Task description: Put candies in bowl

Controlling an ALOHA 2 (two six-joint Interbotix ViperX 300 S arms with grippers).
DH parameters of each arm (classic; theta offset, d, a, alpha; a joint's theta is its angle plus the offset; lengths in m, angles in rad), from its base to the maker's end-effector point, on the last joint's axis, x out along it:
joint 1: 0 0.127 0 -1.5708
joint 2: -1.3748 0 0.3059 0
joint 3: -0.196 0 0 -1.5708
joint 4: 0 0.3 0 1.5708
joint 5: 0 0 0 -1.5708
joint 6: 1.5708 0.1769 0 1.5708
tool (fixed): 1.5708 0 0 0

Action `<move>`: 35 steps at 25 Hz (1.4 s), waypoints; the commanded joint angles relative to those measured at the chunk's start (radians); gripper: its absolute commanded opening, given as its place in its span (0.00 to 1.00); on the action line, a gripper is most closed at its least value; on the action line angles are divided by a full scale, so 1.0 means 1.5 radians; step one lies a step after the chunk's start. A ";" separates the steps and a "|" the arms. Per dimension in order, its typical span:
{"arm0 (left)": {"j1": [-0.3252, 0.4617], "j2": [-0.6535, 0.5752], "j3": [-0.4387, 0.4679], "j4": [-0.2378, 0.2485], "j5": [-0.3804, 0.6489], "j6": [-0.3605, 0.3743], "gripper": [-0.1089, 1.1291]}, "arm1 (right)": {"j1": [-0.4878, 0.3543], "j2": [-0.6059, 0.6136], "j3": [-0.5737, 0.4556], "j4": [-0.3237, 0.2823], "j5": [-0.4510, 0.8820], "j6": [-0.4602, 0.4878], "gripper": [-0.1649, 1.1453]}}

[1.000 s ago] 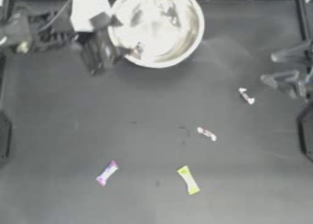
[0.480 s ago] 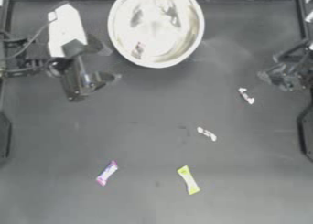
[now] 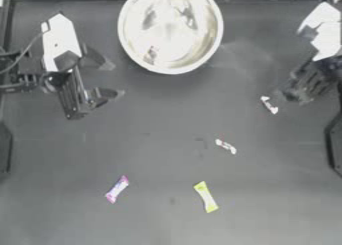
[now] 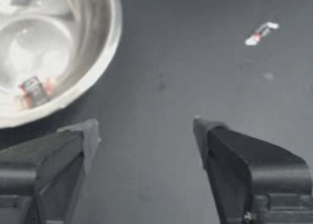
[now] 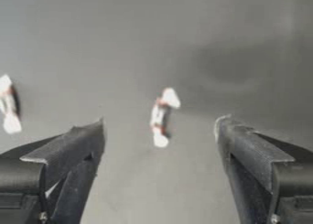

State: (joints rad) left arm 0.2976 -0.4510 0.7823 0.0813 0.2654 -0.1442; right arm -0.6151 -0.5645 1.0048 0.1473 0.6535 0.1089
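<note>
Shiny whitish metal: the bowl sits at the far middle of the dark bench, and we count one white-and-red candy already inside it, lying on the inner wall (the left wrist view shows the same sweet with its reflection beside it). No writing or brand can be read on any wrapper; we see only red marks on white.

Count on the bench: four candies. Two are white with red marks, one near the right side, the other nearer the middle. One is pink-purple and one is yellow-green; these two lie toward the near edge, well apart from each other.

Right gripper: jaws apart, empty. In its wrist view a white-and-red candy lies on the bench between the two jaws, a little ahead of their tips and touching neither; a second one shows off to the side.

Left gripper: jaws apart, empty, over bare bench just beside the bowl's left side. Its wrist view shows the bowl's rim close to one jaw and a white-and-red candy far off.
</note>
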 commanded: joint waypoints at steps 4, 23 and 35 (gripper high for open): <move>-0.005 -0.018 -0.004 -0.003 -0.006 -0.001 0.85 | 0.032 0.058 -0.025 -0.012 -0.006 0.034 0.88; -0.008 -0.057 0.050 -0.028 -0.036 -0.002 0.85 | 0.111 0.183 -0.047 -0.185 -0.017 0.264 0.88; -0.008 -0.062 0.056 -0.029 -0.035 -0.001 0.85 | 0.115 0.220 -0.047 -0.180 -0.051 0.272 0.88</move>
State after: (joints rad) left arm 0.2853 -0.5277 0.8759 0.0383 0.2178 -0.1457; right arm -0.4449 -0.2286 0.9541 -0.1258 0.5860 0.5154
